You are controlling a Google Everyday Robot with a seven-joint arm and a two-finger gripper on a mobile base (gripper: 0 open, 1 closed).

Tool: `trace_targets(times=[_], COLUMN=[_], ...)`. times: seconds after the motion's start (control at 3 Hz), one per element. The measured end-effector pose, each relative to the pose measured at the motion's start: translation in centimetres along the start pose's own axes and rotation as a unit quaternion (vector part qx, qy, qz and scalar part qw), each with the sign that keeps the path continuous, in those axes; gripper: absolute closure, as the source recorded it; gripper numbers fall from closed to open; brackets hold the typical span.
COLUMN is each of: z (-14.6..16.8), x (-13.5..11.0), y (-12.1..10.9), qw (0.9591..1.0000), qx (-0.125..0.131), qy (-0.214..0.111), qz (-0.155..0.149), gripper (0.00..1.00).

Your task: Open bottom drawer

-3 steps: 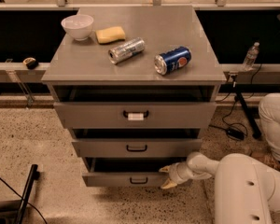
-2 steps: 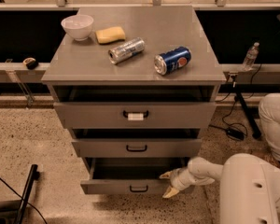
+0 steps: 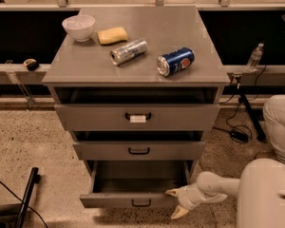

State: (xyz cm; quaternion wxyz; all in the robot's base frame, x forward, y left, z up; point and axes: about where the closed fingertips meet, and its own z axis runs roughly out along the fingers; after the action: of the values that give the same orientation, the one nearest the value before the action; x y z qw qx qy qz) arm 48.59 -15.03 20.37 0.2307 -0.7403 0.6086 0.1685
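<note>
Camera view, bottom drawer [image 3: 115,201] open toward camera, gripper [image 3: 174,203] at right corner

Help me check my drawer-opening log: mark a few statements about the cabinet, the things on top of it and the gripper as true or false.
1. The bottom drawer stands open, its grey interior showing. True.
2. The gripper is at the top drawer's handle. False: it is low down, at the bottom drawer's right front corner, fingers apart.
3. A blue can lies on its side on the cabinet top. True.
4. The white bowl sits inside the bottom drawer. False: it stands on the cabinet top, at the back left.
</note>
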Motion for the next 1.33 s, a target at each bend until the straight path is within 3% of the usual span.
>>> trace_targets(times=[0.33, 0.67, 1.0, 1.33], z=[-1.8, -4.0, -4.9, -4.1], x=[-1.1, -2.6, -4.1, -4.2], y=[1.1, -0.8, -4.0, -7.9], qw=[0.9999, 0.9991, 0.9983, 0.9985], qx=[0.004, 0.024, 0.029, 0.032], qy=[0.004, 0.01, 0.01, 0.008], qz=[-0.011, -0.033, -0.049, -0.045], gripper=[0.37, 0.37, 0.39, 0.58])
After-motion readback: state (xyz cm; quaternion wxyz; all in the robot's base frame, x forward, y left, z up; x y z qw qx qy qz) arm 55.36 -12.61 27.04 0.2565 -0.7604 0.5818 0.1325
